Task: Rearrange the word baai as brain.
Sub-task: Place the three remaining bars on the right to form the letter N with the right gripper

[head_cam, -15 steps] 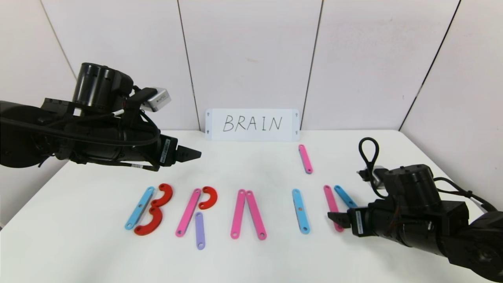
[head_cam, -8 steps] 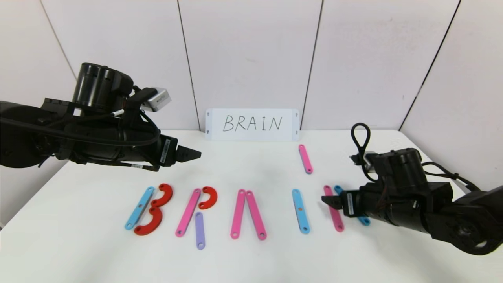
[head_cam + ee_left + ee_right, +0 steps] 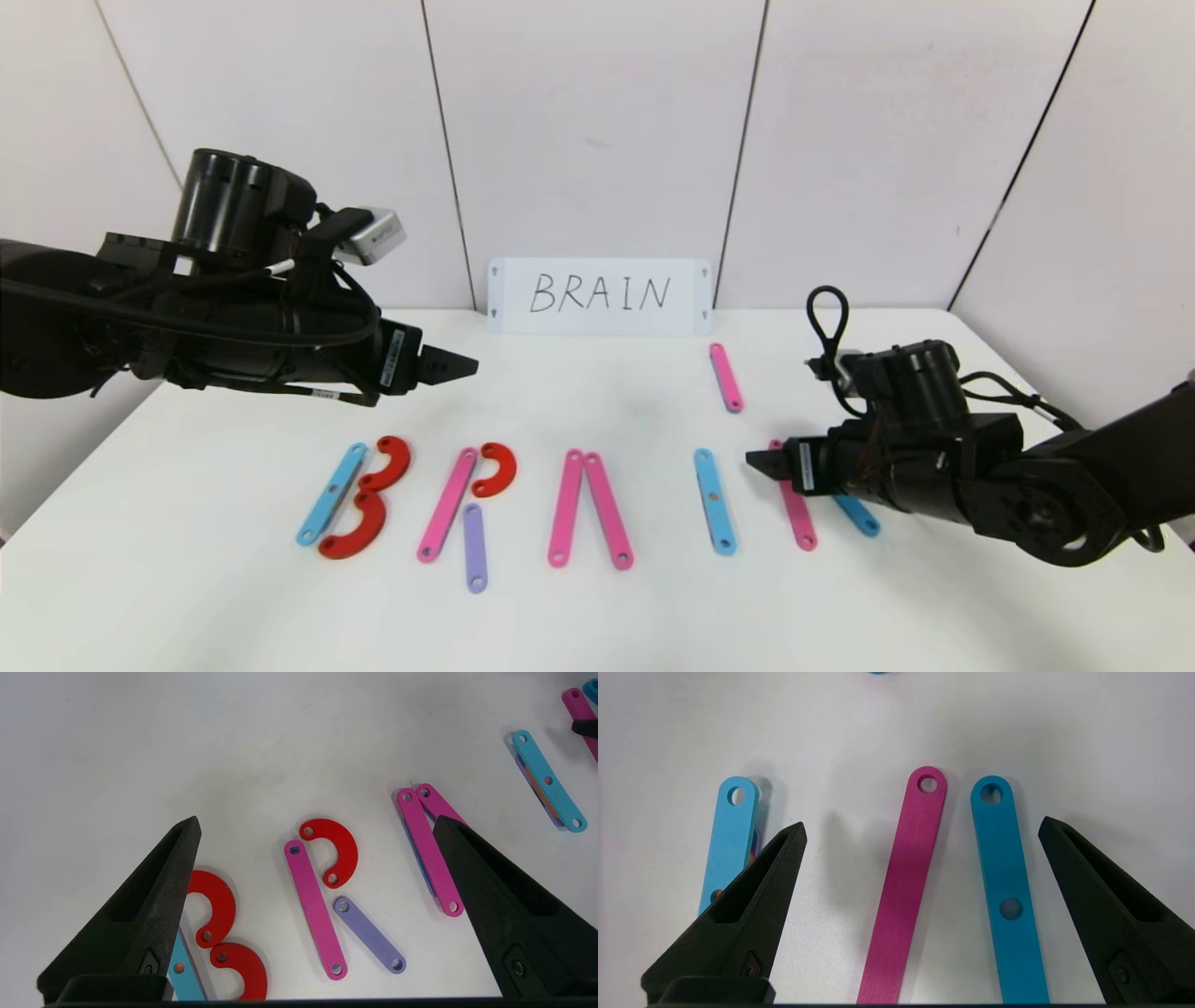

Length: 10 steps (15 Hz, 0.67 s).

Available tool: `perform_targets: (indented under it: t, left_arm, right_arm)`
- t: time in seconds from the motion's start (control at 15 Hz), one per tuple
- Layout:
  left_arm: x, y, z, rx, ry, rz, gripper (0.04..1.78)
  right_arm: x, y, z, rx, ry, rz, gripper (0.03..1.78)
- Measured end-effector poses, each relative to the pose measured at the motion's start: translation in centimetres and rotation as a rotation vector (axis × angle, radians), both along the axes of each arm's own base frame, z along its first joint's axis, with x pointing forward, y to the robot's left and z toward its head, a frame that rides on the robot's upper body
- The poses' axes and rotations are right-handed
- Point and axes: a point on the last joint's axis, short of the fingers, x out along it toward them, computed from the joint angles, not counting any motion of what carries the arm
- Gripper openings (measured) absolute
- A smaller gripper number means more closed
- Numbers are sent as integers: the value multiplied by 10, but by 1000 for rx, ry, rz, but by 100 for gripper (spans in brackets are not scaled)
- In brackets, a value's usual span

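Observation:
The strips spell the letters in a row on the white table (image 3: 653, 616). B is a light-blue strip (image 3: 329, 495) with two red curves (image 3: 390, 464). R has a pink strip (image 3: 447, 504), a red curve (image 3: 495, 469) and a purple strip (image 3: 475, 547). Two pink strips (image 3: 566, 509) lean together as A, and a blue strip (image 3: 714, 501) is I. My right gripper (image 3: 761, 461) hovers open over a pink strip (image 3: 906, 882) and a blue strip (image 3: 1004, 877) lying side by side, touching neither. My left gripper (image 3: 462, 366) hangs open above B and R.
A spare pink strip (image 3: 725, 377) lies farther back, right of centre. A white card handwritten BRAIN (image 3: 599, 295) leans on the back wall. Wall panels close off the table behind and on both sides.
My right gripper has moved back and left along the pink strip, from its near end to its far end. The strips and the left arm have not moved.

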Motion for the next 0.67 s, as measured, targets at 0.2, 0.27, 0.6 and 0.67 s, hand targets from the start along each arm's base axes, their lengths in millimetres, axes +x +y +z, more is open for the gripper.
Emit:
perform_targets:
  t: [0.2,0.27,0.6,0.67]
  left_arm:
    - [0,0,0,0,1,1,174]
    - [0,0,0,0,1,0,174]
    - [0,0,0,0,1,2,174]
    - [0,0,0,0,1,1,174]
  right_arm:
    - [3,2,-2,-1,4,1,174]
    - [4,2,-3,-1,5,3,174]
    - [4,6,-5,-2,10,12,174]
    - [4,6,-5,-2,10,13,174]
